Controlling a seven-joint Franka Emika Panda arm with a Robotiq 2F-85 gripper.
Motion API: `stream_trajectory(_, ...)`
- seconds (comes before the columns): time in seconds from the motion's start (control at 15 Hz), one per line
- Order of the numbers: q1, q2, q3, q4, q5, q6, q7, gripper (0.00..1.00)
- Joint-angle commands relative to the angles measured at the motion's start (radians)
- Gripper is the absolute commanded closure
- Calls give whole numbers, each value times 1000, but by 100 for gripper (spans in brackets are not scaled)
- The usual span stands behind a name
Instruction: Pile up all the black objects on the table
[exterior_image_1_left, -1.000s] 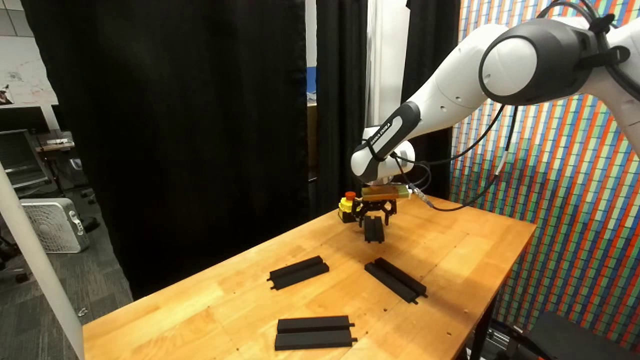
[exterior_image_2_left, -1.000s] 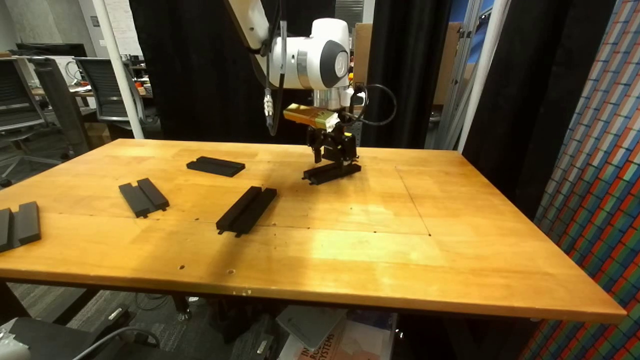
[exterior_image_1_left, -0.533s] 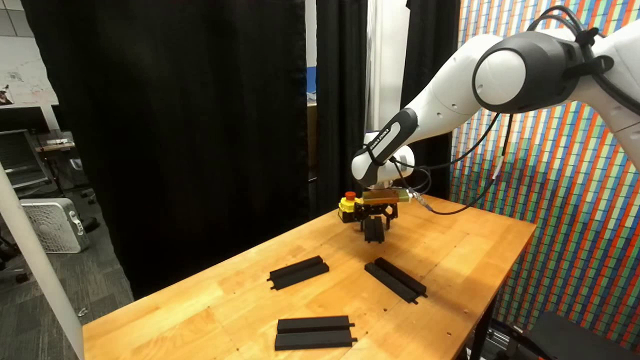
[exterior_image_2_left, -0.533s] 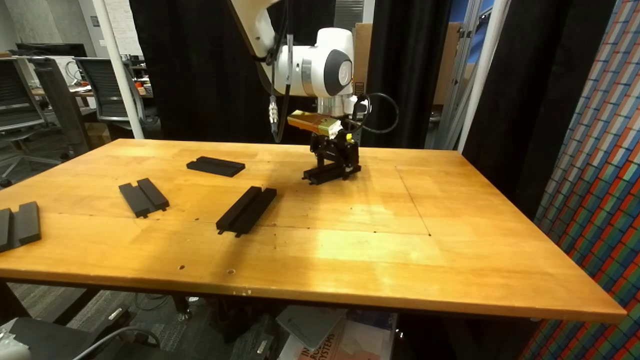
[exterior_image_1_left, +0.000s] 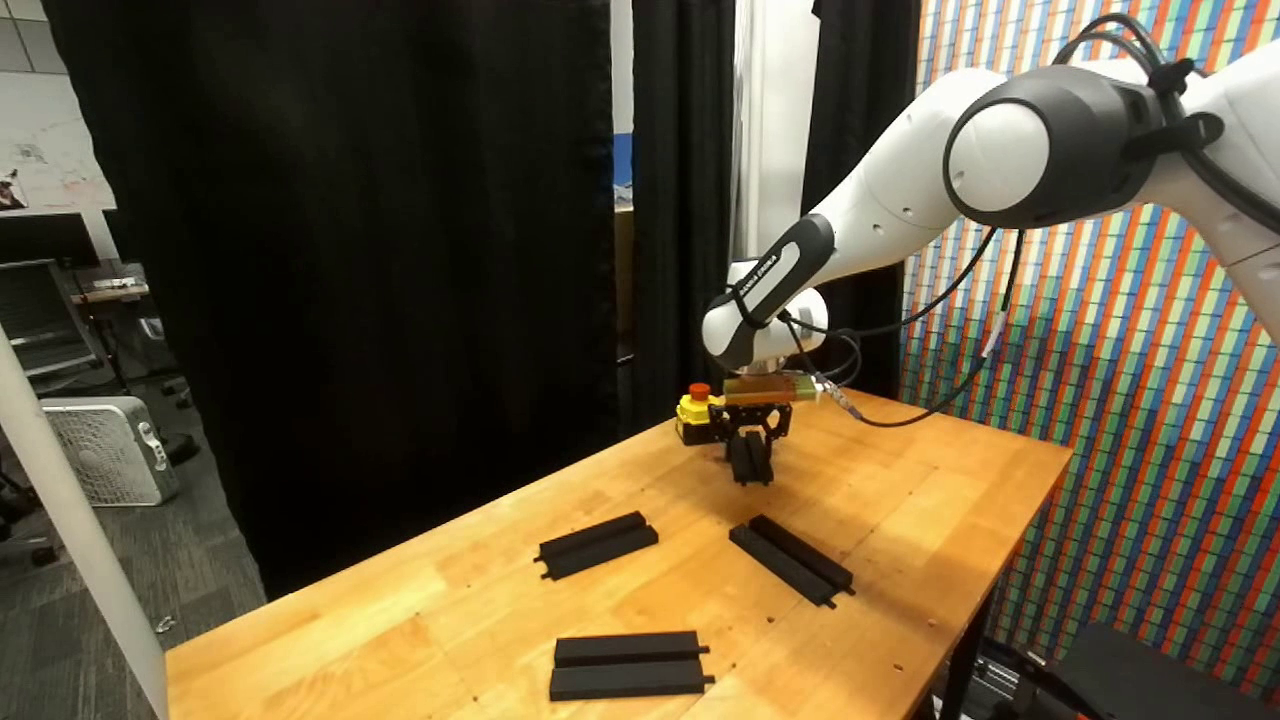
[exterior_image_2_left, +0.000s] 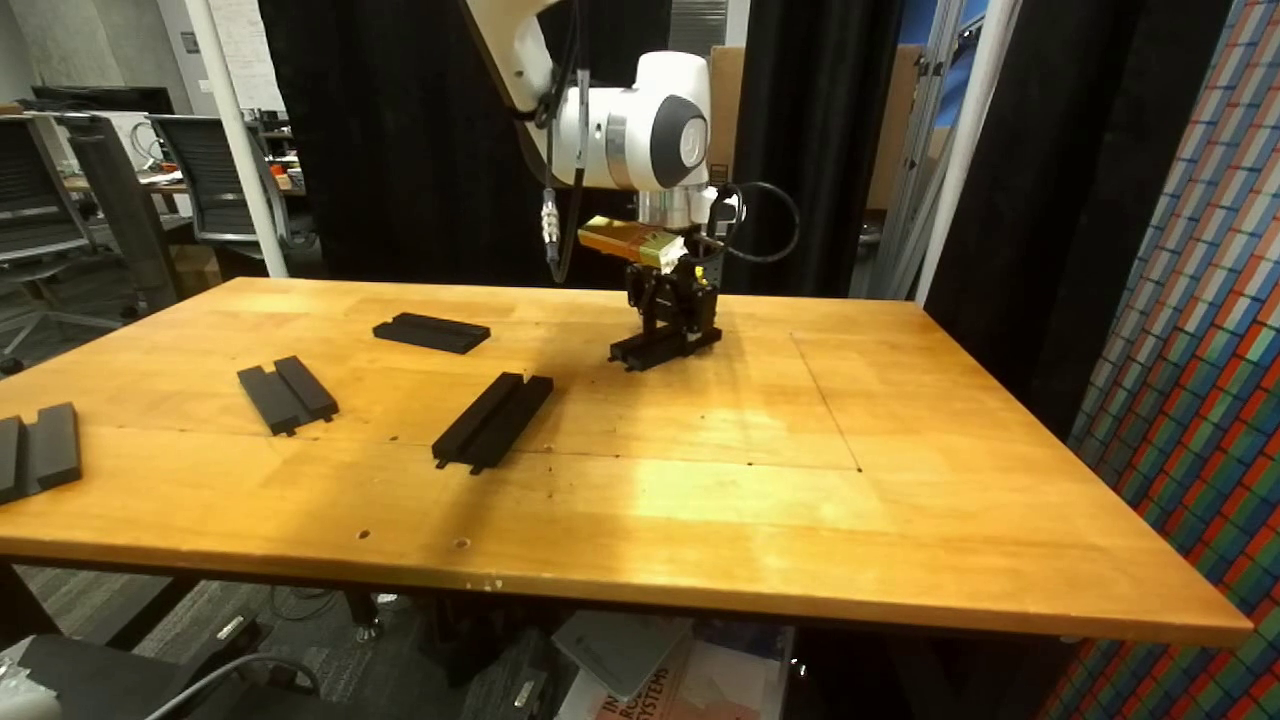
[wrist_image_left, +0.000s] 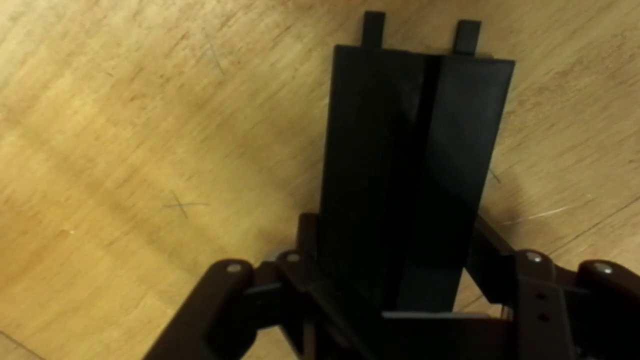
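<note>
My gripper (wrist_image_left: 392, 239) is shut across the width of a black grooved plate (wrist_image_left: 380, 125) with two pegs at its far end. One finger (wrist_image_left: 308, 232) presses each long side. In both exterior views this plate (exterior_image_1_left: 746, 470) lies at or just on the wooden table (exterior_image_2_left: 760, 540); I cannot tell if it is lifted. Several other black plates lie flat and apart: a plate towards the back (exterior_image_2_left: 431, 332), a plate nearer the middle (exterior_image_2_left: 493, 425), a smaller-looking plate (exterior_image_2_left: 288, 395) and a plate cut by the picture edge (exterior_image_2_left: 55, 450).
Behind the gripper stands a yellow block with a red knob (exterior_image_1_left: 697, 405) on a dark base, close beside it in an exterior view. Black curtains (exterior_image_1_left: 400, 300) hang along the table's rear edge. A coloured tiled wall (exterior_image_1_left: 1150, 400) borders one end.
My gripper has come down around the far plate, and its fingers have closed on it. The held plate has turned and shifted slightly. The other plates have stayed put.
</note>
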Motion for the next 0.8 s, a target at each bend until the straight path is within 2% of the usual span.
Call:
stream_trajectory(0.0,38,-70,-32,-68,-12,10,19,54)
stream_trajectory(0.2,75,-145,-54,-178,-36,38,46,54)
stream_trajectory(0.4,122,-254,-74,-339,-85,82,86,54)
stream_trajectory(0.73,196,-417,-67,-590,-221,196,119,54)
